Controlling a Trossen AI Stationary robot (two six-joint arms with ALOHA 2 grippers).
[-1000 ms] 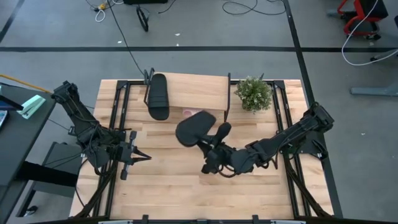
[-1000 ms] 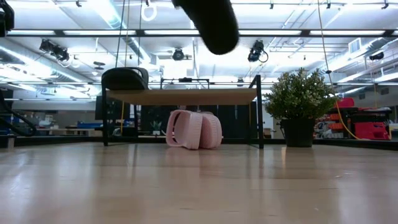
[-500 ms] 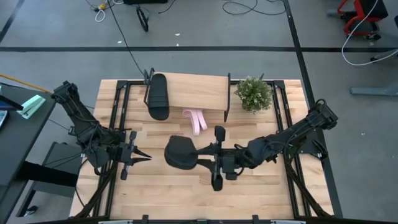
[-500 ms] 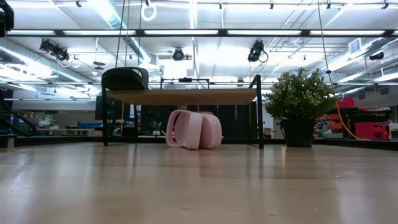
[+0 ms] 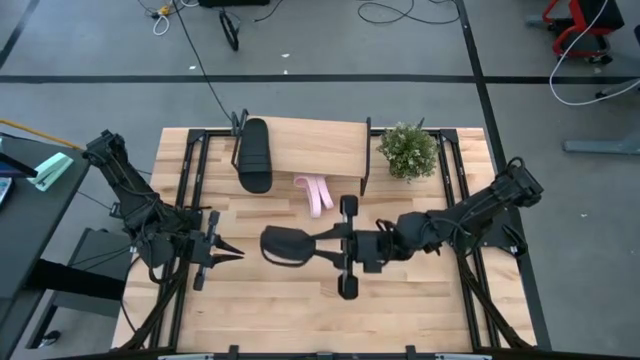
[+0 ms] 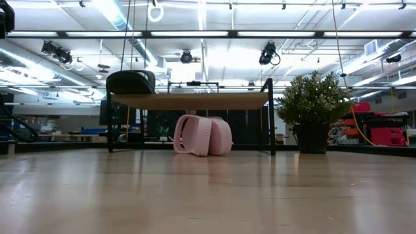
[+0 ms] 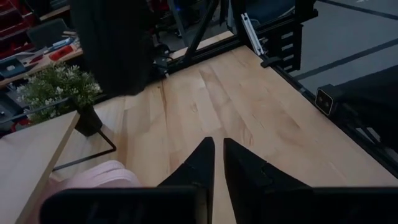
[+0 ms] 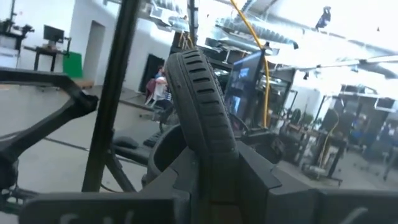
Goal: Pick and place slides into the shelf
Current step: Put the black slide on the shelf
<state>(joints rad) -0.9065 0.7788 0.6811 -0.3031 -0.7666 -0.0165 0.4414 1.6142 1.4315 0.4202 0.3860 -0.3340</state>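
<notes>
My right gripper [image 5: 322, 243] is shut on a matte black slide [image 5: 285, 243] above the middle of the table, near the shelf's front. The shelf [image 5: 312, 147] has a light wood top board [image 6: 192, 101] on thin black legs. A second black slide [image 5: 255, 155] lies on its sole on the board's left end [image 6: 130, 82]. Two pink slides [image 6: 201, 135] stand on edge on the table under the shelf [image 5: 315, 192]. My left gripper [image 5: 228, 250] waits shut at the table's left [image 7: 217, 163]. The held slide is out of the low view. My right gripper pinches the black slide between its two fingers [image 8: 258, 171] at the end of the sole nearest the arm [image 8: 214, 158]. The fingers come level from the table's right, along the slide's length. The slide is lifted clear, turned on edge, its ribbed sole [image 8: 202, 106] facing the wrist camera.
A potted plant [image 5: 408, 150] stands right of the shelf at the far edge [image 6: 314, 110]. Black frame rails [image 5: 190, 190] run along both table sides. Bare tabletop [image 5: 290, 300] stretches along the near side between the arms.
My right gripper has carried the black slide from just in front of the shelf toward the table's near-left, rolling its wrist so the slide turned from flat onto its edge. The slide has risen out of the low view's top. The pink slides beneath are uncovered in the high view.
</notes>
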